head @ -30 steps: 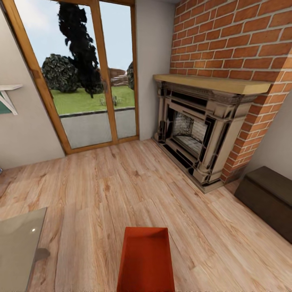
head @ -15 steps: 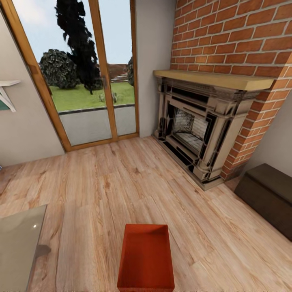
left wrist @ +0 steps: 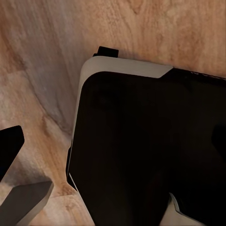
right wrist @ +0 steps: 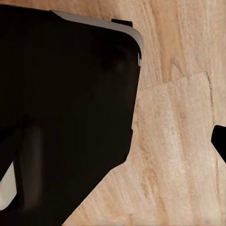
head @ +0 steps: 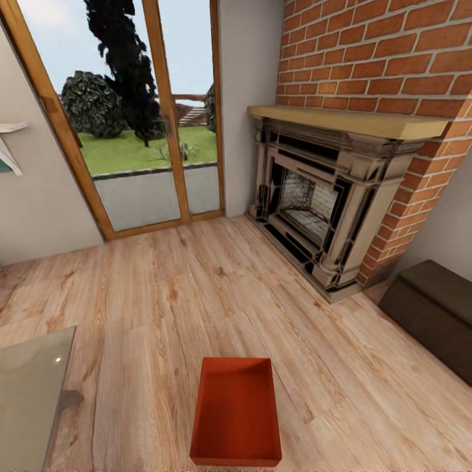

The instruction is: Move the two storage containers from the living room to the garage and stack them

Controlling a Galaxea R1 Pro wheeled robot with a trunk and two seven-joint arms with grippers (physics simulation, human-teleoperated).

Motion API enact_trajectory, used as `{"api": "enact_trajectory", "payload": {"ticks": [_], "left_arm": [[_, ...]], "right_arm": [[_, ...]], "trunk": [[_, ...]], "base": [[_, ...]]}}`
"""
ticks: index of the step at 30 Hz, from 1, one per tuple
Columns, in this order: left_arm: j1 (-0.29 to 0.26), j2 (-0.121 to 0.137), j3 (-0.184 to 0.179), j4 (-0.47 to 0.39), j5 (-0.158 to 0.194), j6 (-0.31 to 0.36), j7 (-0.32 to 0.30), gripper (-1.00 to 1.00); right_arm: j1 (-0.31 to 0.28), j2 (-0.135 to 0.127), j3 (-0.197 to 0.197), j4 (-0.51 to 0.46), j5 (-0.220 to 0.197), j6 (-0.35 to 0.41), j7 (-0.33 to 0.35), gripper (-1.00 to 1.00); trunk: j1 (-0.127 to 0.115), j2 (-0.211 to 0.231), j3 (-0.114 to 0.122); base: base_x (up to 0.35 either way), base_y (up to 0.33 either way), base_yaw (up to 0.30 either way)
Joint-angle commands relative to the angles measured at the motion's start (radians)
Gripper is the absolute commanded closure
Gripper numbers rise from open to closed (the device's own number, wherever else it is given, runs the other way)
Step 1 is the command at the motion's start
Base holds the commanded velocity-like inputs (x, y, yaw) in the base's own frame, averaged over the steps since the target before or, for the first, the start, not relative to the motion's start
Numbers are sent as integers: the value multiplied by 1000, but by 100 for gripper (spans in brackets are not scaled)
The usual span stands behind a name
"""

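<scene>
**Tipping the view down until the whole bin comes into sight**

Showing more of the floor than a second ago, the head view has tipped down: the fireplace (head: 328, 196) and the glass doors (head: 151, 131) sit higher in the picture, and one storage container (head: 236, 412) now shows all four of its rims, where its near end was cut off before. That reads as the camera moving, not the bin. For the task it means the robot is probably lining up to this container in the living room; nothing is lifted yet, and the garage stage is not begun. The container is an orange-red, open-topped rectangle with plain smooth walls and an empty inside, standing flat on the light wood plank floor (head: 164, 308), its long side running away from the robot. A glass-topped table (head: 29, 393) lies to its left and a dark bench (head: 432, 314) well off to the right by the brick wall (head: 380, 59).

The left wrist view looks down on planks and the robot's black, pale-edged body (left wrist: 141, 146). Two dark finger-like shapes stand at the frame's edge, so the left pincer looks spread, but I cannot tell for sure. The container is not near it here.

The right wrist view gives the same dark body (right wrist: 66, 108) over the planks and one dark tip at the edge; whether the right pincer is spread or pressed together I cannot tell.
</scene>
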Motion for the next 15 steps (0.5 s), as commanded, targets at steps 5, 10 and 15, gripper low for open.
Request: {"api": "enact_trajectory", "payload": {"ticks": [5,10,15], "left_arm": [[-1,0,2,1,5,-3,2,-100],[-1,0,2,1,5,-3,2,-100],[-1,0,2,1,5,-3,2,-100]], "right_arm": [[-1,0,7,3,-13,-6,-1,-100],[-1,0,5,3,-13,-6,-1,-100],[-1,0,3,3,-15,-6,-1,-100]], "trunk": [[0,-1,-9],[0,-1,-17],[0,-1,-26]], "base": [[0,0,0],[0,0,0],[0,0,0]]}}
